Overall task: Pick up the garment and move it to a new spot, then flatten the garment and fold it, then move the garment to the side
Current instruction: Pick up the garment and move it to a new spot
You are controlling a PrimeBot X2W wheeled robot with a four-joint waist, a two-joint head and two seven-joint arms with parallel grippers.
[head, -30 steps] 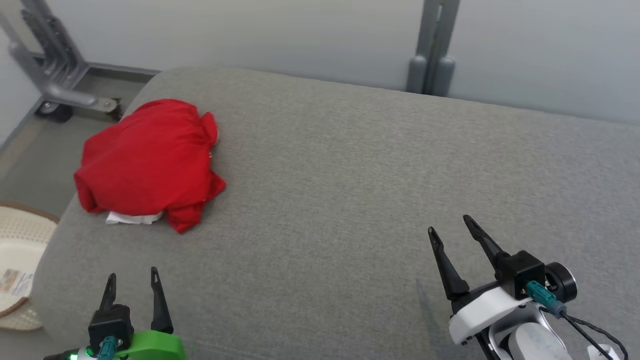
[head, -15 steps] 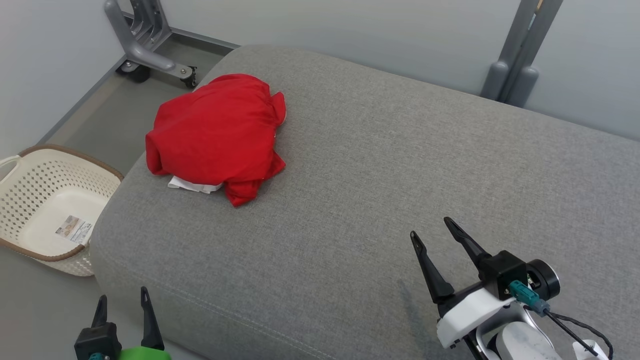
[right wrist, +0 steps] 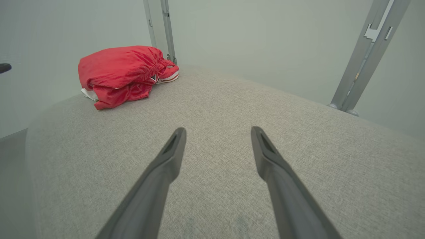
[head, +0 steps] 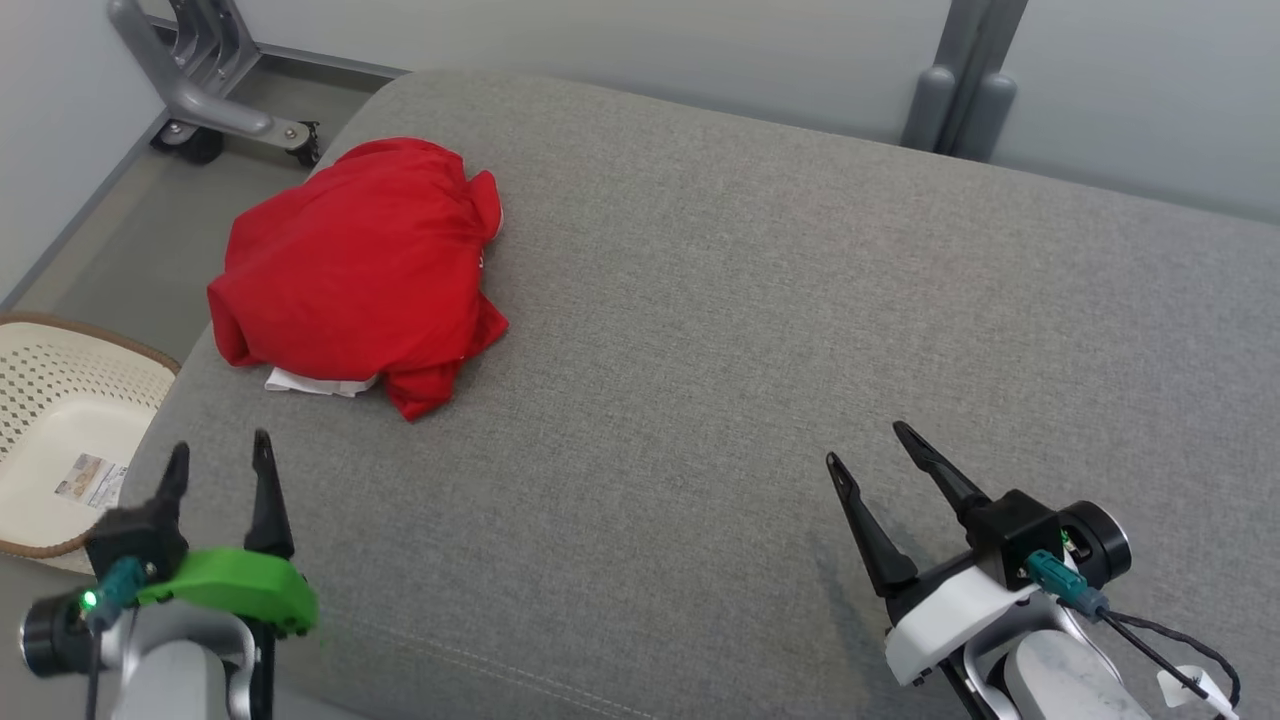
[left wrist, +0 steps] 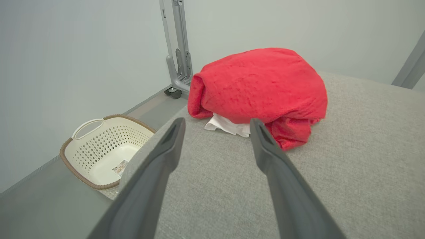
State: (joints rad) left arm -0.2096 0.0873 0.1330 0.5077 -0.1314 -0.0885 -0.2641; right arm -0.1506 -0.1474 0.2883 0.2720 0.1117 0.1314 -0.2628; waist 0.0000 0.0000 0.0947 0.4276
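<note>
The left claw (head: 220, 450) is seen at the near left corner of the cushion (head: 700, 350), its fingers apart and nothing held between them. The right claw (head: 866, 445), likewise spread and empty, is seen over the near right part. The garment (head: 360, 270), a red bundle, lies on the far left part of the cushion, straight ahead of the left claw and a little to its right. It is set well apart from the right claw, up and across to the left. The left arm is therefore judged the nearer for the pick. The bundle's longer run is taken to go from near left to far right, with a gathered waistband at the far end. A printed sticker (head: 85, 475) is seen inside the basket (head: 60, 380) on the floor, but nothing on it can be read. A white piece (head: 315, 383) shows under the garment's near edge, and no writing can be made out.
</note>
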